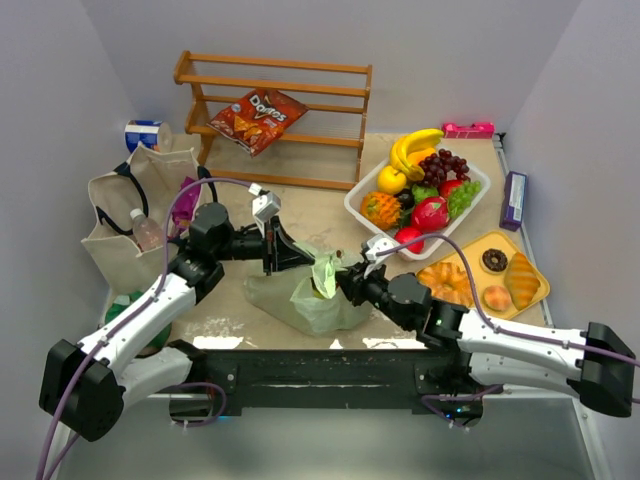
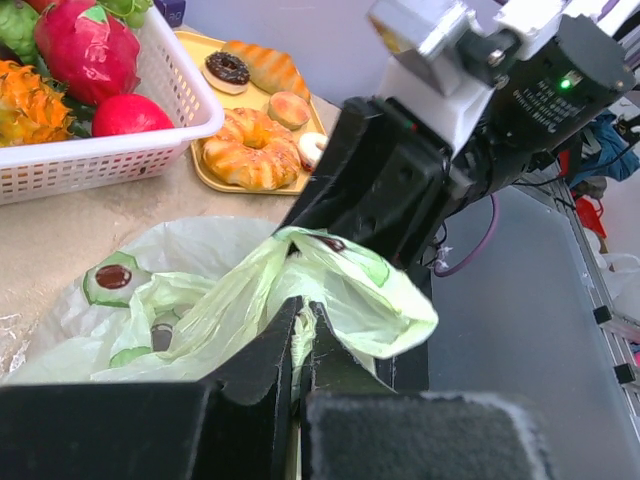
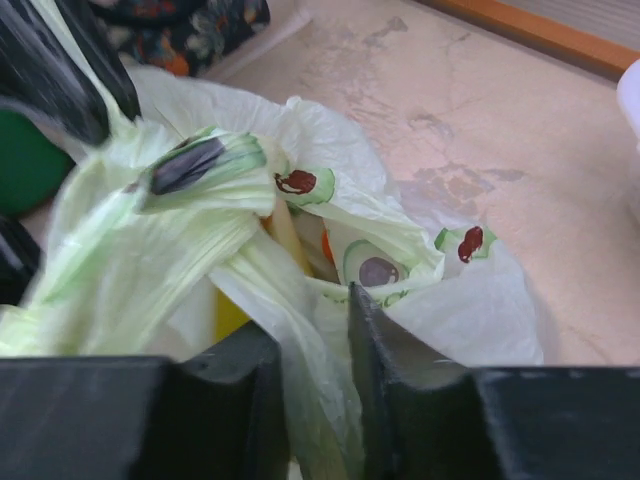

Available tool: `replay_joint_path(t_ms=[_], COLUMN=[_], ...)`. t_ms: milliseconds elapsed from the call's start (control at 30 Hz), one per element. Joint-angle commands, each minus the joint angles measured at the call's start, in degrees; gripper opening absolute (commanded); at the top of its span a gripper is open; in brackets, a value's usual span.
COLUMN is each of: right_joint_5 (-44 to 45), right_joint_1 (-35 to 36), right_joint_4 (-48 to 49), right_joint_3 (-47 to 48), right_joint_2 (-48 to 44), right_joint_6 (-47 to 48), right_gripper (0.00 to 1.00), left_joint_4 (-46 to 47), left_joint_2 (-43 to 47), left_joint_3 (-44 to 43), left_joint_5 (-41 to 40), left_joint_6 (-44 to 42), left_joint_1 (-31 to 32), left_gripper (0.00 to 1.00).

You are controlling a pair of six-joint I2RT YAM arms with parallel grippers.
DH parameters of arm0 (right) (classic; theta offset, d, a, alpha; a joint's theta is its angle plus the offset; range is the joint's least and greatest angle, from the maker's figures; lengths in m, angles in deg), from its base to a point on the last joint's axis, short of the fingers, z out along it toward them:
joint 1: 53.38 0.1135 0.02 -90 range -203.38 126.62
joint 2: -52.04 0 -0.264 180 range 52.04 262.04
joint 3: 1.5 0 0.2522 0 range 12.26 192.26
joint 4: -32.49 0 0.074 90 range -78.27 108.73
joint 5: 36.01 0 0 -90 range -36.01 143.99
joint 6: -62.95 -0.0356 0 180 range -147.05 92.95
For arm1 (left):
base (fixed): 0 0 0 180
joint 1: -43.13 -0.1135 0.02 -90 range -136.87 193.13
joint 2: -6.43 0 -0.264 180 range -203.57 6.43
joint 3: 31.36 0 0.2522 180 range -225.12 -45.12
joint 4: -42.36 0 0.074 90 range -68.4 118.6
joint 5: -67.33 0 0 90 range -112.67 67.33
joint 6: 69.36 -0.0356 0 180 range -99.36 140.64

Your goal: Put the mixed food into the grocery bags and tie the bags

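Left claw (image 2: 303, 322) is pinching a twisted handle of the pale green bag (image 1: 318, 298). The right claw (image 3: 318, 345), facing it, is clamped on the bag's other handle. The bag sits just beneath and between them. Left of the left claw stands the beige tote (image 1: 120, 225), water bottle (image 1: 146, 231) inside. Beyond the right claw, fruit (image 1: 430, 213) fills the white basket (image 1: 476, 180). Farthest back, a chip packet (image 1: 257, 118) lies on the wooden rack (image 1: 300, 66).

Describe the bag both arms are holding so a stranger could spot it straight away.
Look at the sandy table, centre front, between the two arms. The pale green plastic bag lies there, its top pinched by the left pincer and right pincer. Unlike the beige tote at far left, it is thin, crinkly and avocado-printed.
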Motion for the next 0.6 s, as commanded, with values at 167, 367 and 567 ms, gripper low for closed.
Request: replay_joint_path(t_ms=[167, 367, 567], right_joint_5=[10.3, 1.5, -5.5], right_joint_1=[0.1, 0.1, 0.0], right_joint_4=[-16.0, -20.7, -28.4], right_joint_3=[2.5, 3.7, 9.7], right_joint_2=[-10.0, -12.4, -14.9], right_joint_6=[-5.3, -3.4, -2.2], right_gripper=[0.0, 0.17, 0.73], left_joint_4=[3.0, 0.7, 0.2], left_joint_2=[1.6, -0.4, -0.9], left_joint_3=[-0.5, -3.4, -4.3], left_joint_5=[0.3, 0.0, 0.2], left_joint_6=[-4.9, -9.9, -11.9], left_joint_1=[0.1, 1.2, 1.5], left_gripper=[0.0, 0.0, 0.0])
